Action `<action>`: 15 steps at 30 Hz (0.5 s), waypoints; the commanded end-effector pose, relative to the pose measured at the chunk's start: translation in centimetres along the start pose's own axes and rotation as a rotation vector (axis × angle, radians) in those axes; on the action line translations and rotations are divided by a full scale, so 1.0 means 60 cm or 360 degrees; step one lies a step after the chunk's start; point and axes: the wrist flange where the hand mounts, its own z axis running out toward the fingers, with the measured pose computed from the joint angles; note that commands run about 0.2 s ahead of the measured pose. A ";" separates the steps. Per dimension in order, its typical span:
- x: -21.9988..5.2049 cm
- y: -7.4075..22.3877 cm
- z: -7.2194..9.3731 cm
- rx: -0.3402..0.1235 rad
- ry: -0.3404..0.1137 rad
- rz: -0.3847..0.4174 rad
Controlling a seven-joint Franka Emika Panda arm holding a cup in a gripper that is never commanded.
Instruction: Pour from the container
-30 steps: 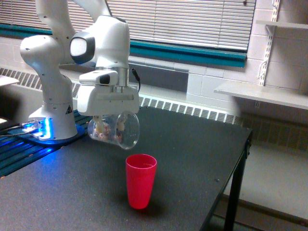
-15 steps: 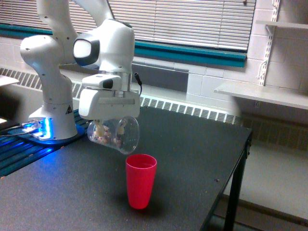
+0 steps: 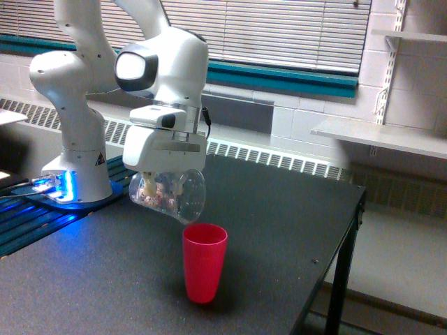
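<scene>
The container (image 3: 170,196) is a clear plastic cup lying almost on its side in the air, mouth toward the exterior view's right and tipped slightly down. Whitish, tan and pinkish bits sit in its closed end on the exterior view's left. My gripper (image 3: 166,176) is shut on it from above, the fingers mostly hidden by the white hand. The cup's lip hangs just above and to the exterior view's left of an upright red cup (image 3: 204,262) standing on the black table (image 3: 279,230). Nothing shows falling from the mouth.
The arm's white base (image 3: 73,150) stands at the table's back corner on the exterior view's left, with a blue-lit strip beside it. The table's edge (image 3: 342,251) drops off on the exterior view's right. A wall shelf (image 3: 380,136) and radiator lie behind.
The gripper and the container have shifted a little toward the exterior view's right, so the cup's mouth now hangs closer over the red cup. The red cup has not moved.
</scene>
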 end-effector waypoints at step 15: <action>0.011 -0.002 -0.021 -0.0125 -0.0009 -0.0091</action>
